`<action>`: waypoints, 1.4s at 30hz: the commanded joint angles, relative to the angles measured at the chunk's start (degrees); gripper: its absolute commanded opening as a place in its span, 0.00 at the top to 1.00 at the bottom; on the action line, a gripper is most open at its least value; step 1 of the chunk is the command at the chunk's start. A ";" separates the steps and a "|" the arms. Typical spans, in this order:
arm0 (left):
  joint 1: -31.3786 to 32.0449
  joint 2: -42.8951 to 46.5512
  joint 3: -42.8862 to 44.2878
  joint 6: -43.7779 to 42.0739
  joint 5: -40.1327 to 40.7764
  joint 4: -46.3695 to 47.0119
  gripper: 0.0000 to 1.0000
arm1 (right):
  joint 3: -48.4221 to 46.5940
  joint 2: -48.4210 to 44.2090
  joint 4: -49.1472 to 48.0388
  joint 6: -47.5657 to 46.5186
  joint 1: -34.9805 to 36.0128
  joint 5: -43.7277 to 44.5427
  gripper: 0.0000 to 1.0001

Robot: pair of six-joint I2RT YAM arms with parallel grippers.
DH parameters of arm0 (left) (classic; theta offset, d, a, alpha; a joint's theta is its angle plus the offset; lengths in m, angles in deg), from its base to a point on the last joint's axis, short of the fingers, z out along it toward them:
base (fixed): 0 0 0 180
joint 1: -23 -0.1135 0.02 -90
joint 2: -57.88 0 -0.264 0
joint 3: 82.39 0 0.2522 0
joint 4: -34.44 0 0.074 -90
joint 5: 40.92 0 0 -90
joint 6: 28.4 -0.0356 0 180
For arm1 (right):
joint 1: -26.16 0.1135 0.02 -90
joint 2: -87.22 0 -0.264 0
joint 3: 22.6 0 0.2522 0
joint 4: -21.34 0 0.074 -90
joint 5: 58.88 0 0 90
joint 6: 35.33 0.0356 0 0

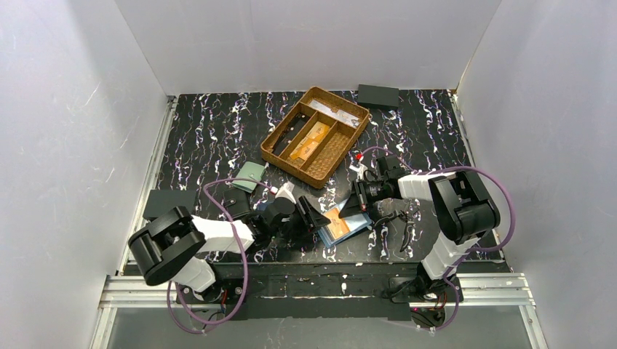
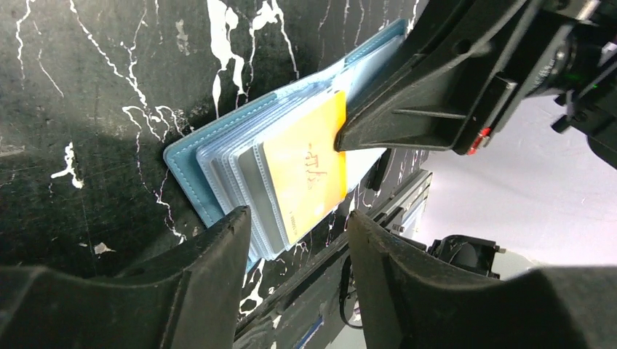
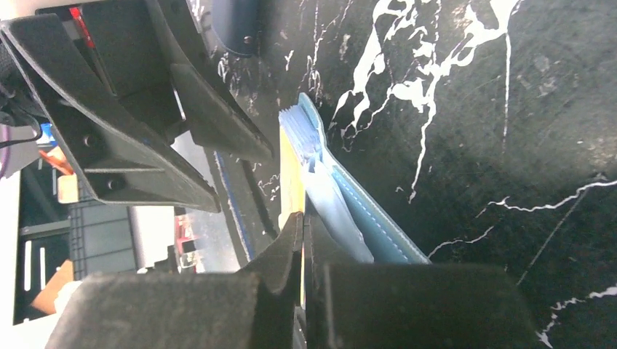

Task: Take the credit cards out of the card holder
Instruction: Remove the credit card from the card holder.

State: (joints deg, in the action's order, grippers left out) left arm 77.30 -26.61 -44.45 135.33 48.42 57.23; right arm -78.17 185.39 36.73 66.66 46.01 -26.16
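My right tool (image 2: 340, 138), clenched on an orange card (image 2: 305, 171), is set to draw it from the open holder (image 2: 190, 163) lying near the table's (image 2: 87, 80) front edge. My left tool (image 2: 298, 218) gapes, released, astride the holder's end. Next, I judge: pull the card straight out of its sleeve.

- The table (image 1: 211, 131) has a black top with white veins, like marble.
- A brown woven basket (image 1: 285, 125) with several compartments stands at the far middle.
- A dark flat box (image 1: 377, 95) lies just beside it, at the far right.
- A pale green wallet (image 1: 252, 176) lies left of centre.
- The light blue card holder (image 2: 218, 156) lies open near the front edge.
- A flat black pad (image 1: 169, 201) lies at the left border.
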 commanded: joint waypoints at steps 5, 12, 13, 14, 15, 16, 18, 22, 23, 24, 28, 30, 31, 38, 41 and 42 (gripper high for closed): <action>-0.42 5.64 -1.25 -7.03 -1.87 1.90 0.47 | -1.97 1.24 -0.42 -0.80 -0.78 -11.19 0.99; -0.38 2.48 -0.80 -6.61 -3.46 6.06 0.47 | -1.79 1.26 -0.36 -3.28 -1.59 -14.36 0.99; -0.39 2.08 -0.85 -6.39 -3.46 6.33 0.47 | -1.79 1.24 -0.27 -3.67 -1.76 -14.47 0.99; -0.36 1.78 -1.08 -6.12 -3.25 6.60 0.47 | -1.79 1.28 -0.10 -4.10 -1.94 -14.81 0.99; -0.40 1.71 -1.33 -5.99 -3.09 6.82 0.47 | -1.79 1.24 -0.01 -4.36 -2.13 -14.99 0.99; -0.42 1.82 -1.63 -5.96 -2.91 6.98 0.47 | -1.79 1.23 0.08 -4.53 -2.30 -15.16 0.99; -0.42 2.38 -2.42 -5.94 -2.26 7.08 0.47 | -1.79 1.20 0.22 -5.00 -2.57 -15.51 0.99; -0.51 3.70 -3.18 -6.19 -1.77 7.20 0.47 | -1.86 1.36 0.44 -5.36 -2.72 -16.08 0.99; -0.48 3.64 -3.13 -6.16 -1.91 7.28 0.47 | -1.88 1.40 0.55 -5.44 -2.72 -16.25 0.99; -0.50 3.42 -3.05 -6.15 -2.15 7.49 0.47 | -1.88 1.49 0.64 -5.48 -2.72 -16.27 0.99; -0.51 2.18 -2.57 -6.15 -3.37 9.66 0.47 | -1.88 1.50 0.74 -5.50 -2.72 -16.46 0.99; -0.51 1.69 -2.56 -5.97 -3.83 11.28 0.47 | -1.95 1.57 0.78 -5.57 -2.72 -16.39 0.99; -0.51 1.54 -2.61 -5.89 -4.01 11.93 0.47 | -1.97 1.63 0.83 -5.57 -2.72 -16.40 0.99; -0.49 -0.15 -2.89 -4.30 -3.66 13.19 0.49 | -2.14 1.76 1.18 -5.82 -2.72 -17.49 0.99; -0.60 -1.16 -3.07 -3.16 -3.51 13.51 0.50 | -2.19 1.78 1.27 -5.85 -2.72 -17.99 0.99; -0.60 -1.29 -3.21 -2.92 -3.36 13.60 0.50 | -2.23 1.84 1.34 -5.95 -2.72 -18.08 0.99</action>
State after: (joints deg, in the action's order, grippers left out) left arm 77.06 -27.18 -46.83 131.33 44.81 69.02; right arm -78.23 187.03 37.13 61.70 43.19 -39.93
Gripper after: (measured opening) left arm 0.504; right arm 0.040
